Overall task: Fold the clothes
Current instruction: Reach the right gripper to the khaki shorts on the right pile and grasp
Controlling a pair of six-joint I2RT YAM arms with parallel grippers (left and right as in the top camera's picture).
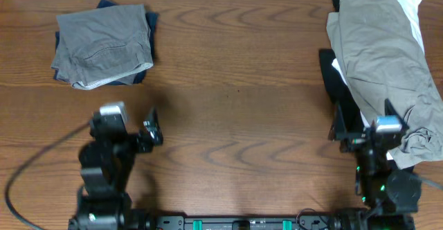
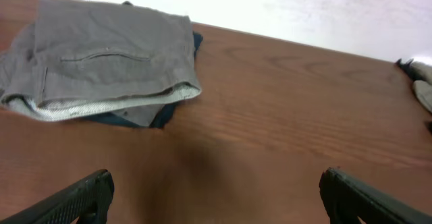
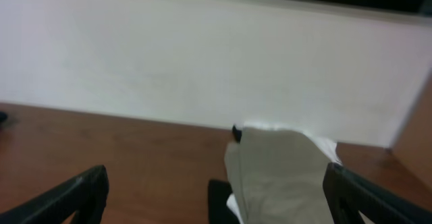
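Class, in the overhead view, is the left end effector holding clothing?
No, the left end effector is open, apart from the folded pile.

I take this for a robotics lab bench: a wood-grain tabletop against a plain white wall, left arm and right arm mounted at its near edge, a cable trailing off left.

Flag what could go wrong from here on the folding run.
1. The khaki garment lies over a white garment and a black garment; the open right gripper may pinch several layers at once.
2. The folded gray garment sits on a dark garment ahead of the open left gripper; a careless sweep could undo that stack.
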